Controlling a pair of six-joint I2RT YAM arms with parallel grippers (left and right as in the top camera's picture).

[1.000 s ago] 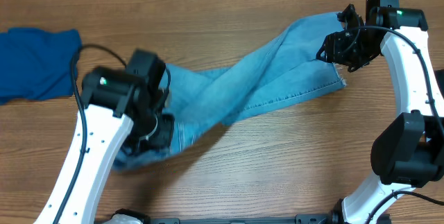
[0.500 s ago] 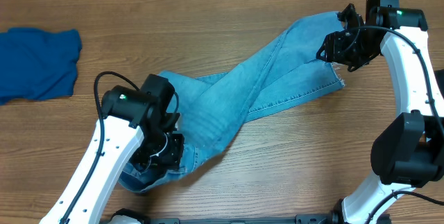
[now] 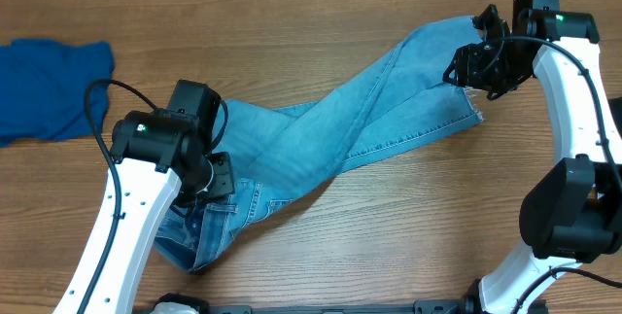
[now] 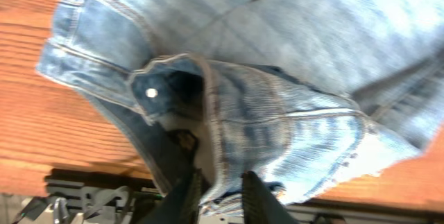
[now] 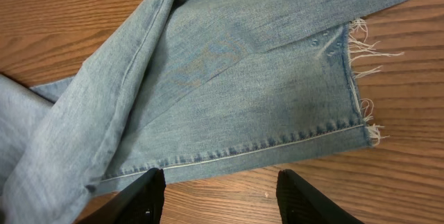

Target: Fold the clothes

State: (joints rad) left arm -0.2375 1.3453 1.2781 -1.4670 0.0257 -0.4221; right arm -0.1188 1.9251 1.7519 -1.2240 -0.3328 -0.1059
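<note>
The pale-blue jeans (image 3: 369, 110) lie across the table from lower left to upper right, legs crossed over each other. My left gripper (image 3: 219, 173) sits over the waistband end. In the left wrist view the bunched waistband (image 4: 277, 134) with its metal button (image 4: 151, 93) runs down between the fingers, and my left gripper (image 4: 220, 182) is slightly open over that denim. My right gripper (image 3: 478, 66) hovers over the frayed hem (image 3: 474, 110). The right wrist view shows my right gripper (image 5: 220, 177) open, bare wood between its fingers, just in front of the hemmed leg (image 5: 243, 78).
A royal-blue garment (image 3: 49, 86) lies crumpled at the far left edge of the wooden table (image 3: 389, 236). The arm bases stand along the near edge, and the right arm (image 3: 569, 158) curves along the right side.
The left gripper pulled the waistband toward the near edge, then rose back up and left. The waistband now lies bunched at the lower left. The right arm has not moved.
</note>
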